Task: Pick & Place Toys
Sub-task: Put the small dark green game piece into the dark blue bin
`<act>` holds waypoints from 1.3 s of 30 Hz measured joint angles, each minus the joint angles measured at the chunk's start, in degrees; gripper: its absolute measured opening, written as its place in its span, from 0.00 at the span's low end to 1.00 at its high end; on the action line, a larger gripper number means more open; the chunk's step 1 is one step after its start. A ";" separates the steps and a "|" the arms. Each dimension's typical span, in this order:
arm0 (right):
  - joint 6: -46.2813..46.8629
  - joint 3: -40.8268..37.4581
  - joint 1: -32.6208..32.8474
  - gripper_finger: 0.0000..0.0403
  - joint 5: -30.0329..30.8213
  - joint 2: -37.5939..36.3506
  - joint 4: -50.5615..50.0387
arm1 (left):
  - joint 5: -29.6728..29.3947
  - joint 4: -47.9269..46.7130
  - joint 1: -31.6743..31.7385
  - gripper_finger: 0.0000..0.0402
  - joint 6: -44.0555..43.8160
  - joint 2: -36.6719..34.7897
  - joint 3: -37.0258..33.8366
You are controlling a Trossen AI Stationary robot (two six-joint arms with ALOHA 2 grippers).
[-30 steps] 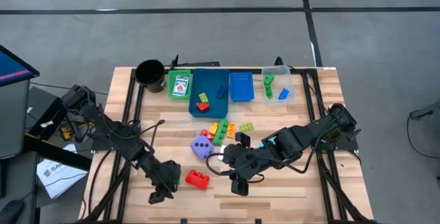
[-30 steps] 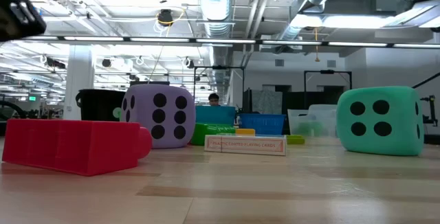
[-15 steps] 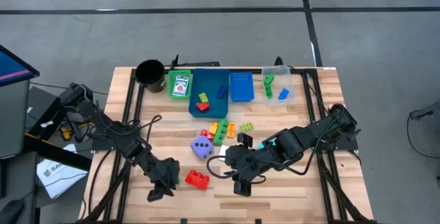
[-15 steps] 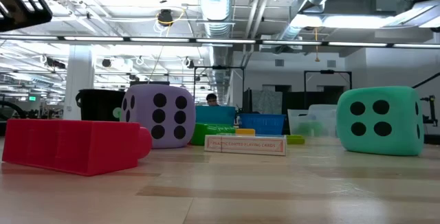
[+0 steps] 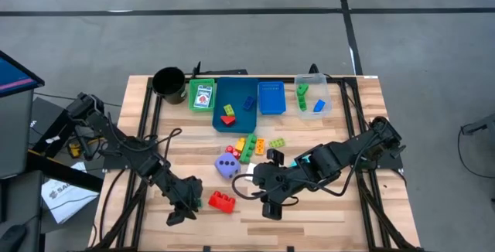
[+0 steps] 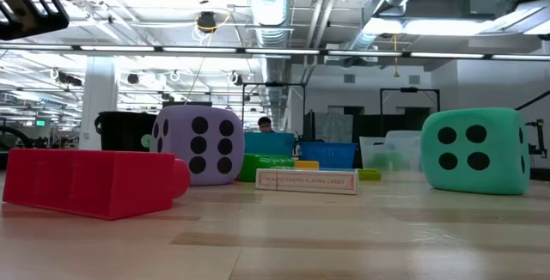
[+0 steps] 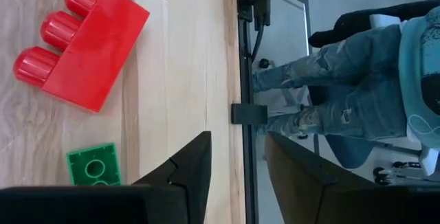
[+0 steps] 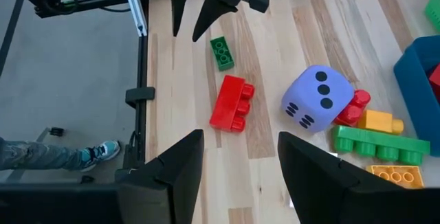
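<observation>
Beside red brick (image 5: 222, 200), left gripper (image 5: 178, 215), parted.

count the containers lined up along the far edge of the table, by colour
black cup: 1
green tray: 1
blue trays: 2
clear tray: 1
total: 5

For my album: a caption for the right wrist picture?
Red brick, purple dice and green brick on wood, left tool open above.
</observation>
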 joint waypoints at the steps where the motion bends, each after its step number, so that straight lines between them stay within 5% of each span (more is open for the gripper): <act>1: 0.04 0.00 0.00 0.46 0.00 0.00 0.01 | 0.00 -0.14 0.00 0.33 -0.01 0.00 -0.01; 8: 0.00 0.00 -1.05 0.46 0.02 0.00 0.55 | 0.16 -1.23 0.00 0.38 -2.50 0.02 0.00; 23: -0.03 0.00 -1.55 0.46 0.03 0.00 0.46 | 0.43 -10.65 0.00 0.74 -2.51 0.04 0.00; 39: -0.44 0.00 -1.55 0.46 0.04 0.00 0.44 | -3.44 -13.16 0.00 0.96 -4.31 0.07 -0.01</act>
